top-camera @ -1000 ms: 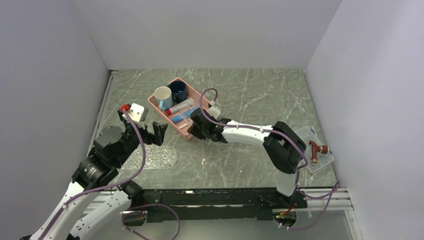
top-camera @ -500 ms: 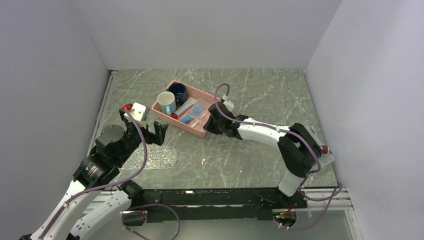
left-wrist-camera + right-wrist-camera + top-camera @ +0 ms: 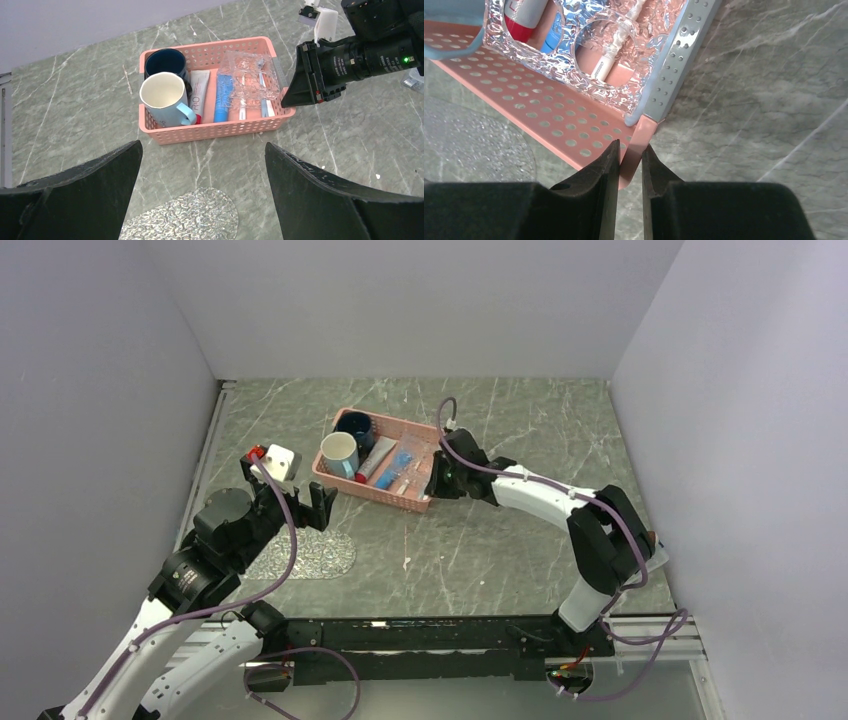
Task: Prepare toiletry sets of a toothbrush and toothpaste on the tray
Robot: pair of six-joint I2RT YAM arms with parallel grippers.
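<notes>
Showing two toothpastes (image 3: 223,97), two mugs (image 3: 165,97), one basket (image 3: 220,131)

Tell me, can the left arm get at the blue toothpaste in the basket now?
Probably yes. The open left tool faces the pink basket with nothing between them; the blue toothpaste lies beside the white tube, partly under a clear wrapper.

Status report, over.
Right gripper shut on pink basket corner. Left gripper open, above tray. Toothpaste tubes, toothbrushes in basket, clear plastic over toothbrushes.
</notes>
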